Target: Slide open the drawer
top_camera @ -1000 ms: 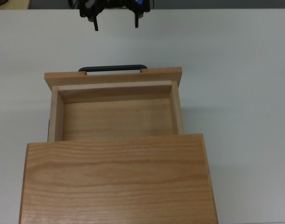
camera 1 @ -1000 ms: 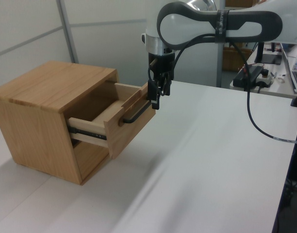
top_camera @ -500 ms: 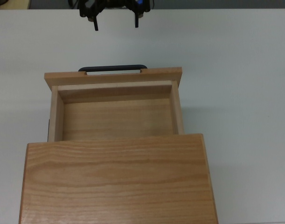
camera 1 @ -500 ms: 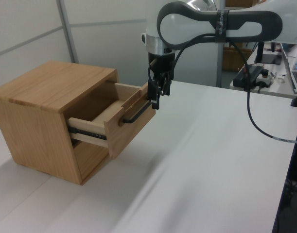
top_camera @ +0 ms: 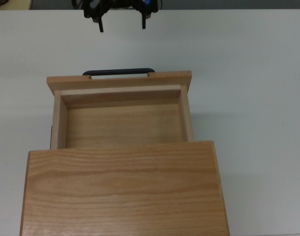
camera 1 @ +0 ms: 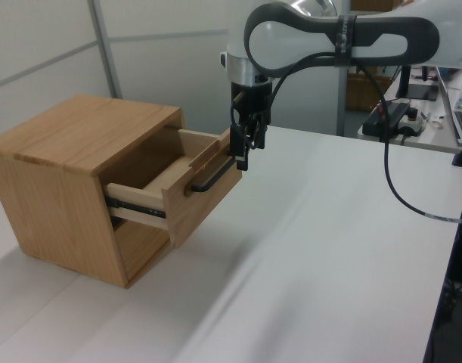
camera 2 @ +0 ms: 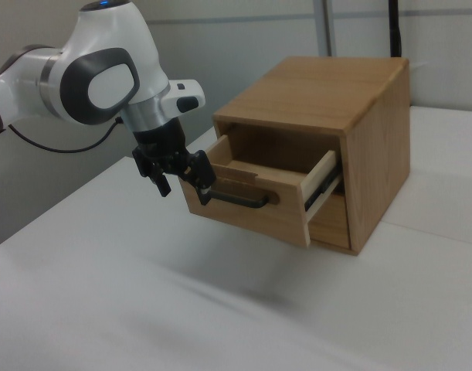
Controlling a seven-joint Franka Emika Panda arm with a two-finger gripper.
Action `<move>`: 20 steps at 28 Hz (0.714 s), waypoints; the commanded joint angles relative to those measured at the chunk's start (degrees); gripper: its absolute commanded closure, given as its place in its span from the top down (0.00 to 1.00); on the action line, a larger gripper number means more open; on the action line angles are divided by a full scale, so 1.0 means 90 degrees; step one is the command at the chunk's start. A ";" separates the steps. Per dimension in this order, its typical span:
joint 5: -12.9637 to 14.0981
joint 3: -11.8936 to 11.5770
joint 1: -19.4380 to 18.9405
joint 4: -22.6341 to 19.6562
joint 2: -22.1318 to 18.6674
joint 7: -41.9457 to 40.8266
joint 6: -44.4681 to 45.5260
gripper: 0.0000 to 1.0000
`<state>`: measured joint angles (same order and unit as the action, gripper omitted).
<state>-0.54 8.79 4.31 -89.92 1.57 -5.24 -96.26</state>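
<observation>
Drawer (top_camera: pixel 122 118) sits pulled well out of the wood cabinet (top_camera: pixel 124 189) on the white table (top_camera: pixel 253 88), its inside bare, front panel w/ black handle (top_camera: pixel 118 72) facing the arm. Gripper (top_camera: pixel 121 22) hangs off the handle, apart from it in the top view, fingers spread wide & holding nothing; in the right view it's just beside the handle's end.

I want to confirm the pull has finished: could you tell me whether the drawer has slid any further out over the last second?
No. The drawer shows the same length beyond the cabinet top's front edge in the top view.
</observation>
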 commanded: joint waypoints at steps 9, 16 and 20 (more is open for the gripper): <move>-0.0047 -0.0020 -0.0010 0.0263 -0.0009 0.0210 0.0374 1.00; 0.0031 0.0000 -0.0010 0.0499 0.0001 0.0260 0.0842 1.00; 0.0041 0.0019 -0.0020 0.0509 -0.0048 0.0260 0.0872 1.00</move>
<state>-0.52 8.79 4.34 -86.19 1.43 -3.99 -90.16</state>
